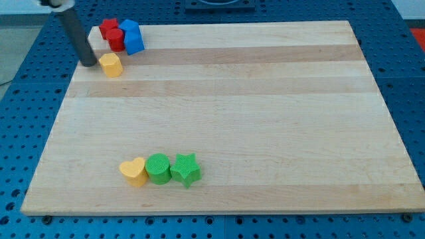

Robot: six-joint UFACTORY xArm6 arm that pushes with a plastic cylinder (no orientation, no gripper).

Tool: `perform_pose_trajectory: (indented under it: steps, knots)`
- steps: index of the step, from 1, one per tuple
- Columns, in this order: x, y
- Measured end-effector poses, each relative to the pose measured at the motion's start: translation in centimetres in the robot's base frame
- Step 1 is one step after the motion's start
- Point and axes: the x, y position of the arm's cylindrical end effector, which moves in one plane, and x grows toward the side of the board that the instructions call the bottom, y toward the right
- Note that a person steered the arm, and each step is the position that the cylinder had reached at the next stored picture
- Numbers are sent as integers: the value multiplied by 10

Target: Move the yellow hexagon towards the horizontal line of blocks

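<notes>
Tip [90,64] left of yellow hexagon [111,65] | red/blue blocks [122,34] above

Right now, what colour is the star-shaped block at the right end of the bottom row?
Green: the star, clearest in the camera view.

Board [252,113]: pale wood, banded grain, smooth matt. Blocks look like matt plastic, e.g. yellow hexagon [111,65]; green star [185,169] at 6 o'clock shows fine ridges. My tip [89,64]: dark, slight sheen. Surrounding blue perforated base [398,99] looks like metal.
</notes>
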Motion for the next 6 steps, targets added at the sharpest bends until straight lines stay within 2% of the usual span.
perform_pose_trajectory:
  steps: [2, 3, 4, 5, 6]
  knots:
    - [54, 126]
    - [31, 127]
    - [9, 157]
    - [50, 169]
    - [96, 113]
